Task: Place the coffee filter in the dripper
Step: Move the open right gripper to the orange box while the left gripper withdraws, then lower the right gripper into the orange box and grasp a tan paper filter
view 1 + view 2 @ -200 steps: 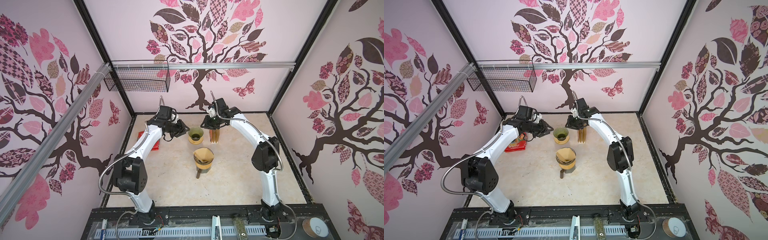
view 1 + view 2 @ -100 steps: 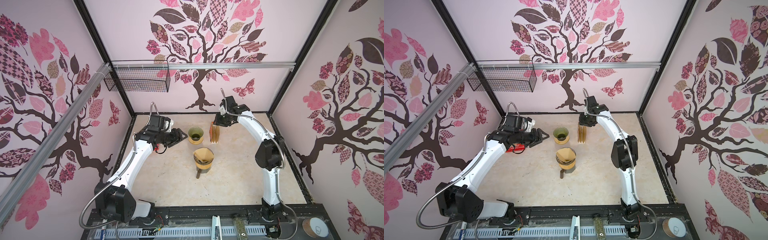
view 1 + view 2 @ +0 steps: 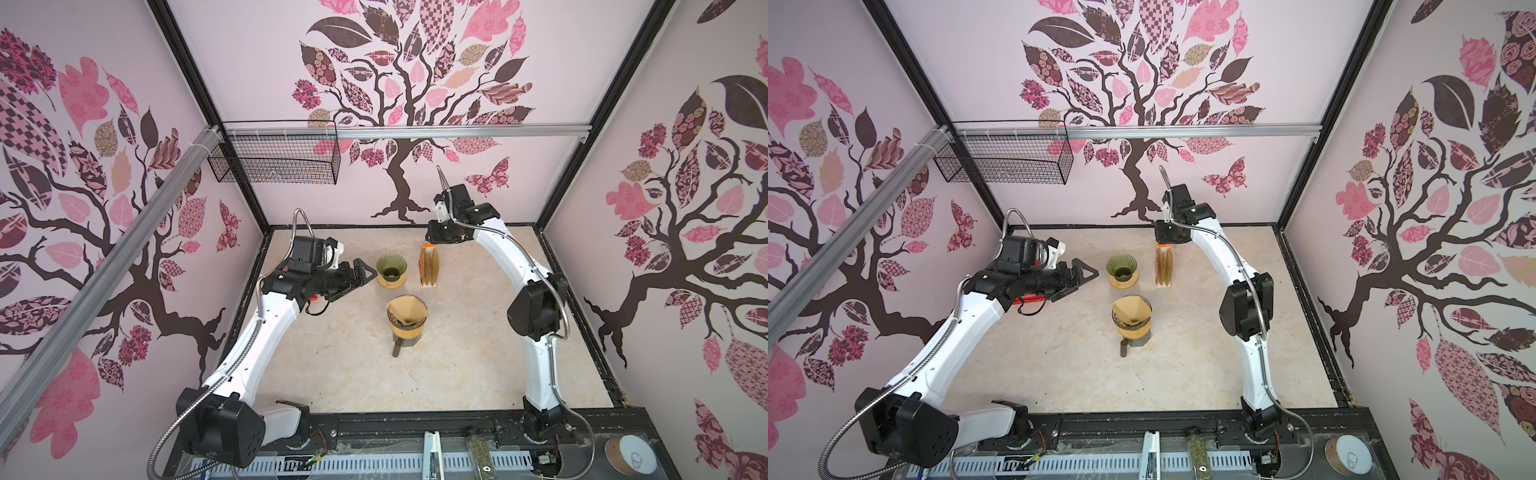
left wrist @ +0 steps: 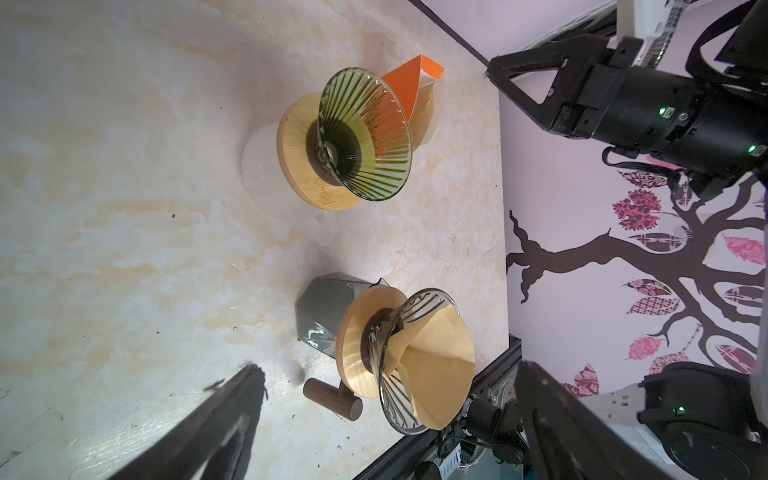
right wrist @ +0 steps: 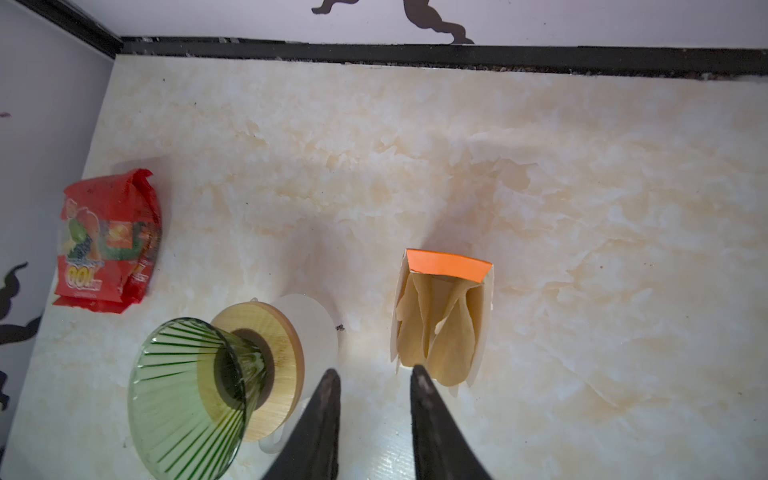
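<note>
Red bag: well left of the green dripper; keep your path off it.
Left gripper: just left of the green dripper, jaws wide apart, empty; you can steady the wooden base with it.
Coffee filter: seated in the second dripper, in front of the green dripper on the grey server, one edge sticking up. The green dripper is empty.
Filter box: just right of the green dripper, upright.
Right gripper: right of the green dripper, over the box, fingers slightly apart, holding nothing.
Step, as I judge it: take a fresh filter. Pinch one sheet by its top edge and lift straight up so the box does not tip.
Count: two drippers, two servers, one box, one bag, one seated filter. The loose sheets look like three or four, too overlapped to be sure.
</note>
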### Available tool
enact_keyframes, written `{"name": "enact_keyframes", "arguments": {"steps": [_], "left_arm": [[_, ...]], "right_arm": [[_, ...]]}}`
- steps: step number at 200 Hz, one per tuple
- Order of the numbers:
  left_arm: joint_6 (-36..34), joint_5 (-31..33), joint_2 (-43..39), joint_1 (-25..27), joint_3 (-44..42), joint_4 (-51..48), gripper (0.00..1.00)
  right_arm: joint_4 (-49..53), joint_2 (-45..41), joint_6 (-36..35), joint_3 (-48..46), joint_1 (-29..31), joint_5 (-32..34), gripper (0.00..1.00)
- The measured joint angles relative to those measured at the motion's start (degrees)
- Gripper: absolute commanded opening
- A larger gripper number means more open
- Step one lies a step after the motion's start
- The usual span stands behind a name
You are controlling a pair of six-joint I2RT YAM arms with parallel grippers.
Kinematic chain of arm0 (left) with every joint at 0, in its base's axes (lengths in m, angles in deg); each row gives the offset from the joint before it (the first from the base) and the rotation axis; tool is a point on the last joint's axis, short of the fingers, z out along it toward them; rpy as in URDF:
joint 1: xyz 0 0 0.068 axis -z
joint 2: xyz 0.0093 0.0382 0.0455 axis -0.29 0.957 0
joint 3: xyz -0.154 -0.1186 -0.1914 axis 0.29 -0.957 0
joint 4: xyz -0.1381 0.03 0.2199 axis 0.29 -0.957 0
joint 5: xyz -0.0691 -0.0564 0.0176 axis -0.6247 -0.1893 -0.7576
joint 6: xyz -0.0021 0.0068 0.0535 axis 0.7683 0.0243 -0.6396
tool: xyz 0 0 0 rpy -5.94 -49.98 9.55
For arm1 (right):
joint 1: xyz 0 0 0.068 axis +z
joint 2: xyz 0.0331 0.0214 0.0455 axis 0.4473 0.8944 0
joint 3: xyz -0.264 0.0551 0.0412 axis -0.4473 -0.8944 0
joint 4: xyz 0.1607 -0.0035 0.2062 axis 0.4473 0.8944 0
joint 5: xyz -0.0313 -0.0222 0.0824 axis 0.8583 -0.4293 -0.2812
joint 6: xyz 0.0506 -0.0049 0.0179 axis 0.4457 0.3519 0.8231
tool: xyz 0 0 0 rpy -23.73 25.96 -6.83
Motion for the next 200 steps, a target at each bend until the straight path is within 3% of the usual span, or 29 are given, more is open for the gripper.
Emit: {"name": "enact_keyframes", "arguments": {"steps": [125, 200], "left_arm": [[0.00, 0.52, 1.66, -0.35, 0.00, -1.40, 0.97], [0.02, 0.52, 2.08, -0.66, 0.00, -1.79, 0.96]], "right_arm": [[0.22, 8.48, -1.95, 1.51, 0.04, 0.66, 0.17], [0.46, 9.49, -2.27, 1.53, 0.04, 2.73, 0.17]]}}
